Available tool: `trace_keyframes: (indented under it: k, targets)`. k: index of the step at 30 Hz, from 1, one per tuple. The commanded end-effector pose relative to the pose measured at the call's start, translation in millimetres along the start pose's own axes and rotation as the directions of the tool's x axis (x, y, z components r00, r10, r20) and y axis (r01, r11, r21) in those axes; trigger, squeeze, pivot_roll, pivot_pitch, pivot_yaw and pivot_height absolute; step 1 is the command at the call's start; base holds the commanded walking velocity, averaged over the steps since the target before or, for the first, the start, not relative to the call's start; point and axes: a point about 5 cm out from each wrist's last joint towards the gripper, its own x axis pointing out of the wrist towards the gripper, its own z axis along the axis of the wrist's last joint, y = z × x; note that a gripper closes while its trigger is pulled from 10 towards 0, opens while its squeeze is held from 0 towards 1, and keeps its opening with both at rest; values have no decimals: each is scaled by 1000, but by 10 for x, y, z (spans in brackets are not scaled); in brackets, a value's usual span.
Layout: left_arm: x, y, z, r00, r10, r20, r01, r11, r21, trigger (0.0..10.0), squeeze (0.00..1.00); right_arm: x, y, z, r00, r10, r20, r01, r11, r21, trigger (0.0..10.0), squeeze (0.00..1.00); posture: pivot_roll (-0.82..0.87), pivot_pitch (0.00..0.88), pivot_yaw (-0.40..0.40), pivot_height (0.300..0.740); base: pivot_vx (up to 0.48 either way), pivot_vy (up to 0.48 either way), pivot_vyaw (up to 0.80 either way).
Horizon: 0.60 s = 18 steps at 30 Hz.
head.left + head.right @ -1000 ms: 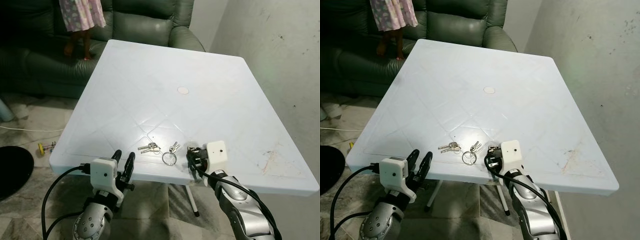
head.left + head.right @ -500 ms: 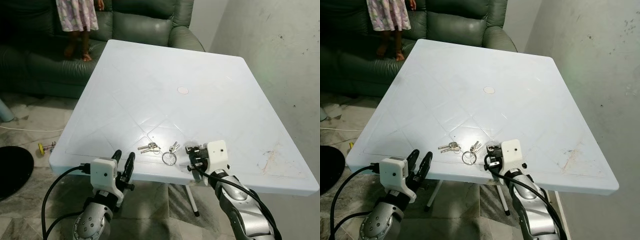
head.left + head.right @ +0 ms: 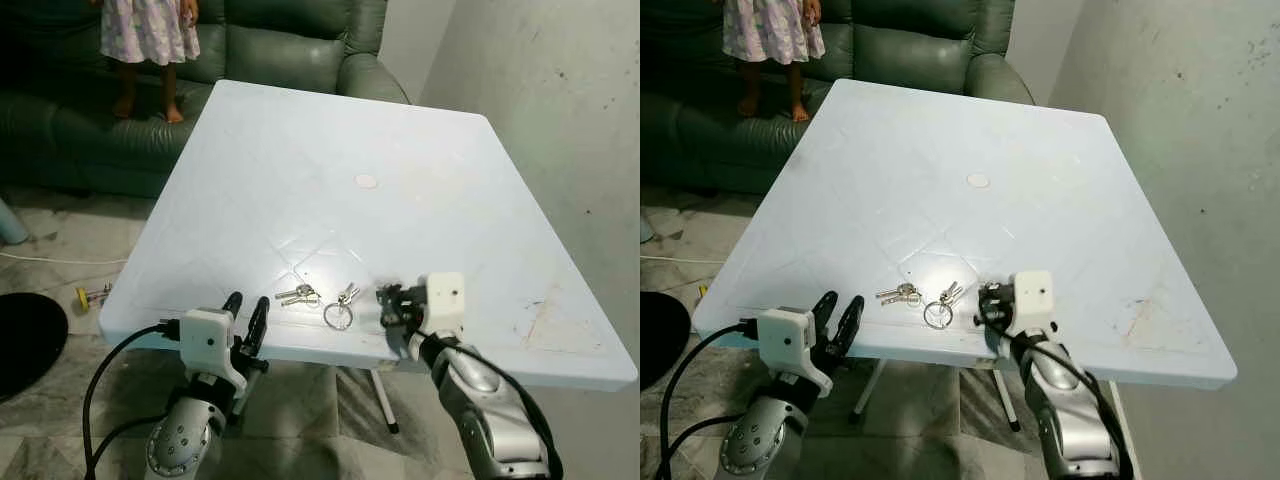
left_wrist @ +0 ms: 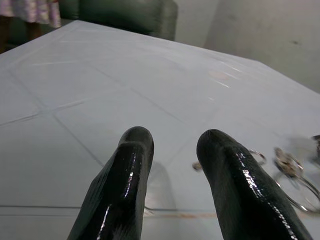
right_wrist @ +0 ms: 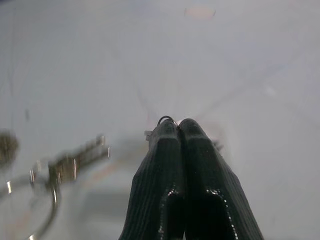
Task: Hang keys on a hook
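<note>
Our right end effector (image 5: 178,131) was pinched closed beside the keys (image 3: 340,305) lying near the white desk (image 3: 330,130) edge; the left end effector (image 4: 172,165) gaped. Our right gripper's closed fingers held another set of keys

from the head we look forward and down over the white table (image 3: 400,130), its near edge low in frame, its far edge against a green sofa (image 3: 280,45); both eyes share this scene, slightly offset. our left wrist camera sits low at the near edge, looking along the left gripper (image 4: 172,145) toward the far right corner. our right wrist camera looks close along the right gripper (image 5: 178,125) across the tabletop. both wrist views share the keys (image 3: 320,300) near the near edge.
</note>
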Motion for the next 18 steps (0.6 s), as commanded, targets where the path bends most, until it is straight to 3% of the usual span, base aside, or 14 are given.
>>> trace_keyframes:
  k: [1, 5, 6, 7, 8, 9, 12, 18]
  targets:
    - [30, 11, -19, 1000, 11, -11, -12, 999, -30, 10000, 0, -4, -58, 157, 998, -26, 61, 24, 999, 31, 0, 0, 165, 36, -121, 740, 0, 0, 0]
    - [156, 50, 65, 1000, 12, 20, -11, 999, -35, 10000, 0, 13, -92, 345, 986, -39, 165, 32, 999, 42, 0, 0, 160, 21, -116, 740, 0, 0, 0]
    - [180, 56, 83, 1000, 6, 30, -6, 1000, -24, 10000, 0, 8, -95, 367, 983, -43, 180, 38, 999, 31, 863, 0, 158, 15, -112, 740, 0, 0, 0]
    - [180, 56, 83, 1000, 6, 30, -6, 1000, -24, 10000, 0, 8, -95, 367, 983, -43, 180, 38, 999, 31, 863, 0, 158, 15, -112, 740, 0, 0, 0]
    - [245, 85, 134, 999, 5, 48, -5, 1000, -10, 10000, 0, -9, -102, 436, 969, -37, 245, 39, 999, -6, 4863, 0, 156, 10, -110, 740, 0, 0, 0]
    - [263, 94, 146, 999, 5, 52, -5, 1000, -8, 10000, 0, -13, -103, 454, 965, -34, 261, 39, 999, -15, 10000, 0, 156, 10, -110, 740, 0, 0, 0]
    - [509, 230, 320, 995, -2, 101, 0, 1000, 15, 10000, 0, -39, -146, 465, 942, 25, 334, -18, 1000, -23, 10000, 0, 155, 0, -104, 740, 0, 0, 0]
    - [725, 350, 502, 989, -10, 149, 6, 1000, 22, 10000, 0, -80, -192, 522, 906, 36, 421, -63, 997, 52, 10000, 0, 143, 0, -89, 740, 0, 0, 0]
